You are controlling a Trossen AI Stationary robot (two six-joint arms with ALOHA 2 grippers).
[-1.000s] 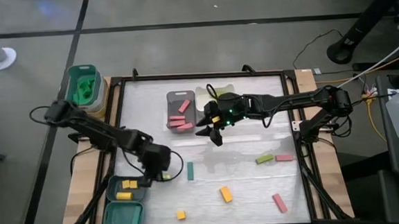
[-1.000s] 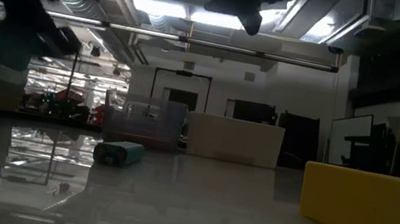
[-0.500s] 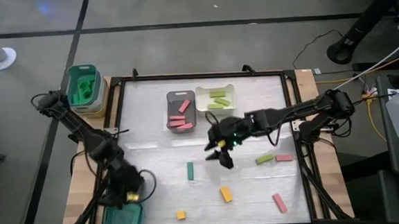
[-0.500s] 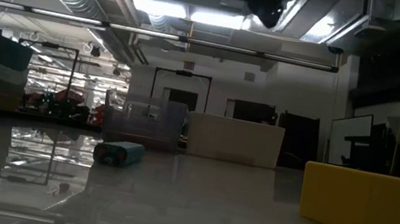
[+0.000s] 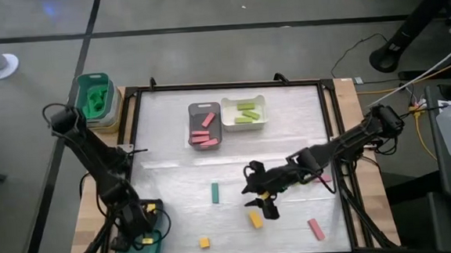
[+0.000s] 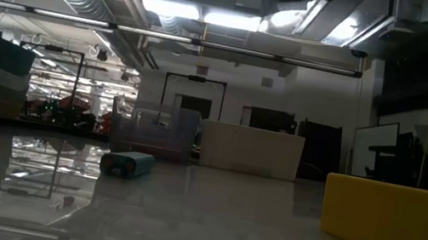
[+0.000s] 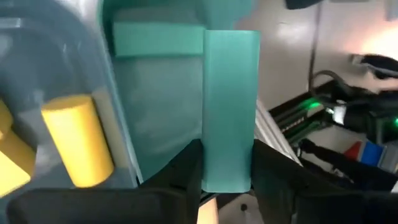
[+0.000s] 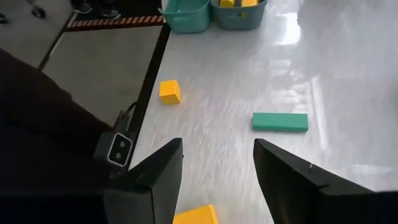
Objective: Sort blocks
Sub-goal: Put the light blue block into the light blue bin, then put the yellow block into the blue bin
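My left gripper (image 5: 142,230) hangs over the teal tray (image 5: 131,248) at the table's near-left corner, shut on a teal bar (image 7: 230,106). Another teal block (image 7: 158,40) lies in that tray. My right gripper (image 5: 263,206) is open above a yellow block (image 5: 255,219); in the right wrist view that yellow block (image 8: 196,216) shows between the open fingers (image 8: 217,149), untouched. A teal bar (image 5: 215,193), a yellow cube (image 5: 204,242) and a pink bar (image 5: 316,229) lie flat on the table. Another pink bar (image 5: 323,178) lies partly under the right arm. My left gripper pinches the teal bar by one end (image 7: 227,177) between its two fingers. The bar runs along the fingers and sticks out well past their tips. It is lifted, and its free end (image 7: 231,43) is over the teal tray's inside.
A grey tray (image 5: 203,126) with pink bars and a white tray (image 5: 244,112) with green bars stand at the far middle. A tray with yellow blocks (image 7: 78,140) stands beside the teal tray. A teal bin (image 5: 94,99) stands off the far-left corner. A black frame (image 5: 342,174) rims the table.
My left gripper has swung from the table beside the yellow tray toward the near-left corner, ending over the teal tray. My right gripper has travelled from beside the grey tray toward the near edge, stopping above the yellow block, and has stayed open.
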